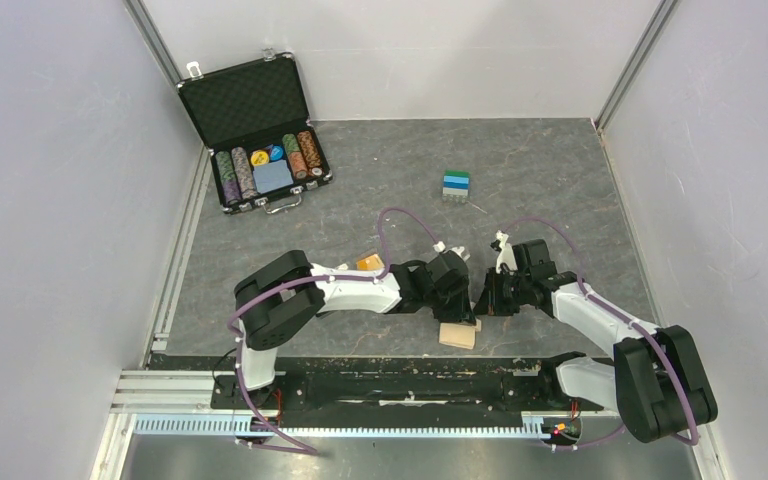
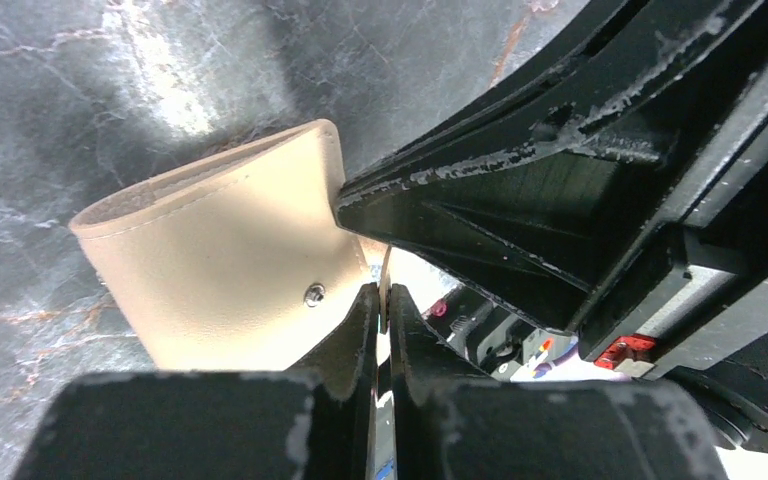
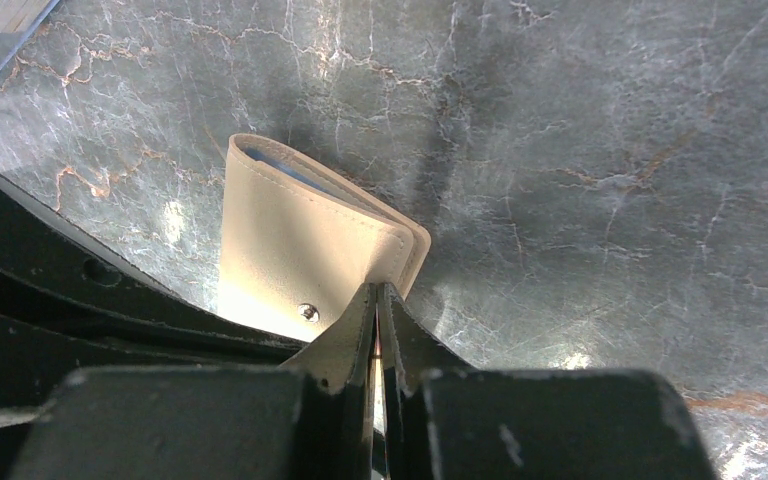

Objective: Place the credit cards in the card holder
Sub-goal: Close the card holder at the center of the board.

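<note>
Left fingers (image 2: 352,335): clenched, with only a hairline gap between the tips and a thin tan flap of the card holder (image 2: 225,265) nipped in it.
Right fingers (image 3: 345,340): pressed together as well, pinching the holder's edge opposite its rounded fold.
Left gripper (image 1: 463,312): over the holder from 11 o'clock in the top view, its arm stretched low across the table (image 1: 560,180).
Right gripper (image 1: 484,308): at 1 o'clock of the holder, nose to nose with the left one. Its black body fills the 2 o'clock part of the left wrist view.
Card holder (image 1: 458,336): tan and folded, at the near edge of the dark marbled table, between the two arm bases and just beneath both grippers.
Snap (image 3: 307,312): small round metal stud on the holder's outer face, just beside the fingertips at 9 o'clock in both wrist views.
Blue edge (image 3: 275,168): between the tan layers at the holder's open end, 11 o'clock from the right fingertips. It may be one of the credit cards, but too little shows to be sure.
Orange box (image 1: 368,263): 10 o'clock of the holder, just behind the left forearm.
Banded block (image 1: 456,185): blue, green and white, at 12 o'clock, well apart, mid-table.
Chip case (image 1: 255,140): far left, between 10 and 11 o'clock, lid raised, rows of chips inside.
</note>
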Robot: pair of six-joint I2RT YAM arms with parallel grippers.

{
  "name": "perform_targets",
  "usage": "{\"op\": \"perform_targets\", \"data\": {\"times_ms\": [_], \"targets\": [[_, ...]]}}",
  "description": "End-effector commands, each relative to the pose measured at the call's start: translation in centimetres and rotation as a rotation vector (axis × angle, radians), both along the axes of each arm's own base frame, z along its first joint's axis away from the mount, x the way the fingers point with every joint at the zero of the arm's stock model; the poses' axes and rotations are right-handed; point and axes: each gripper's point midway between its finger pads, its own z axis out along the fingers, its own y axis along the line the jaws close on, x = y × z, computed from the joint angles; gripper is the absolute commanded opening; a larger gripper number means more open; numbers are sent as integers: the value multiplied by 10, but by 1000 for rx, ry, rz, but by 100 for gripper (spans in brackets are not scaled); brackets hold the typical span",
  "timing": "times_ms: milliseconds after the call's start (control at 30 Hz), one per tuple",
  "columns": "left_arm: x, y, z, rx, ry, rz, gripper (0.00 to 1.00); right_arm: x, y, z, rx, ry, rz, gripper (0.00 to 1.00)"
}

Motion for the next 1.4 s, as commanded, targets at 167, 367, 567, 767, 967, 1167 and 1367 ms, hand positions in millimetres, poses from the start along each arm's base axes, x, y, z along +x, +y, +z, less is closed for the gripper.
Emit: {"op": "perform_targets", "data": {"times_ms": [167, 367, 567, 767, 967, 1167, 1367], "targets": [[15, 10, 19, 67, -111, -15, 11, -6, -5, -3, -26, 27, 0, 3], [14, 8, 18, 65, -110, -26, 27, -8, -4, -4, -25, 28, 4, 3], [14, 3, 22, 32, -108, -24, 26, -10, -4, -6, -19, 35, 5, 3], [19, 5, 32, 14, -132, 1, 42, -12, -4, -7, -19, 38, 4, 3], [20, 2, 42, -30, -142, 5, 34, -12, -4, -7, -17, 38, 7, 3], [18, 1, 33, -14, -120, -15, 21, -13, -4, -8, -18, 42, 9, 3], [16, 5, 24, 14, -112, -19, 6, -11, -3, -6, -16, 38, 9, 3]]}}
